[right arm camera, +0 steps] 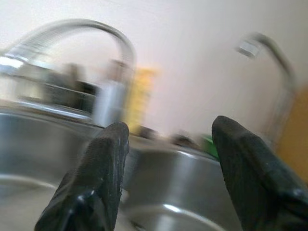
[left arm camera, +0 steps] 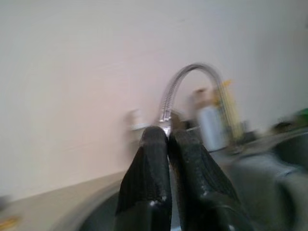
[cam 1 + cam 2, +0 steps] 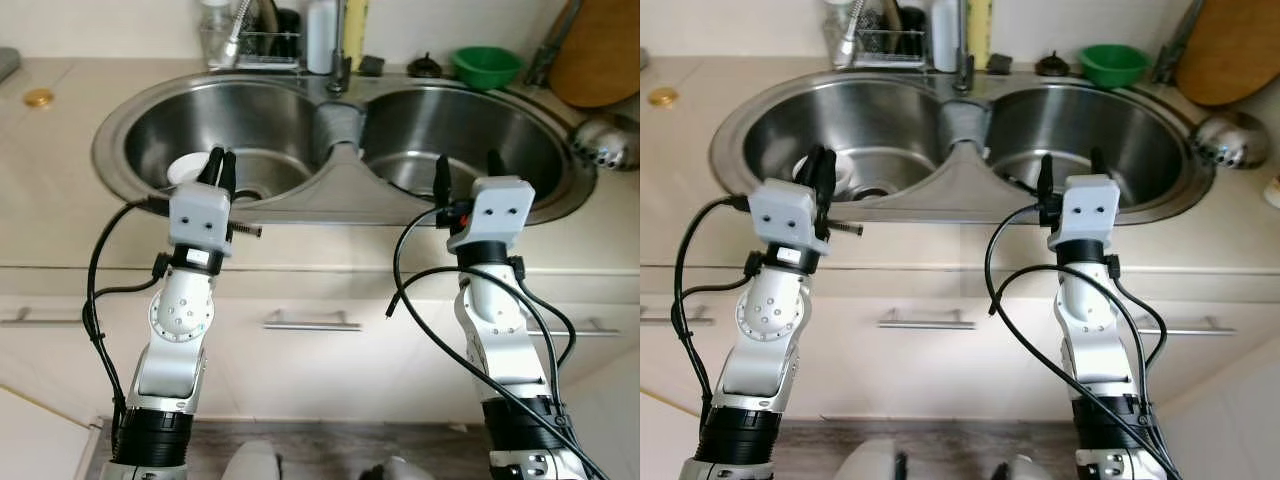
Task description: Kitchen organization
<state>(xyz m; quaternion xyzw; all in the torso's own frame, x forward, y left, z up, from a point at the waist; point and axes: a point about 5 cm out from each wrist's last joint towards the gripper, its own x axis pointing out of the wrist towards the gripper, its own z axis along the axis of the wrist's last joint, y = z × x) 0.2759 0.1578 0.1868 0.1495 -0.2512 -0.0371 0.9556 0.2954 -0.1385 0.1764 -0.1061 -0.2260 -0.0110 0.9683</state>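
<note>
- We see a double steel sink [image 3: 960, 195] set in the beige counter [image 3: 685, 190].
- Left tool [image 3: 821, 168], fingers together, over left basin near a white cup [image 3: 838, 172].
- Right tool [image 3: 1071, 171], fingers apart, over right basin.
- Green bowl [image 3: 1113, 63] behind sink.

No readable text, label, brand, number or sign anywhere. Bottles behind the double sink [image 3: 340, 195] too small and blurred to show lettering.
</note>
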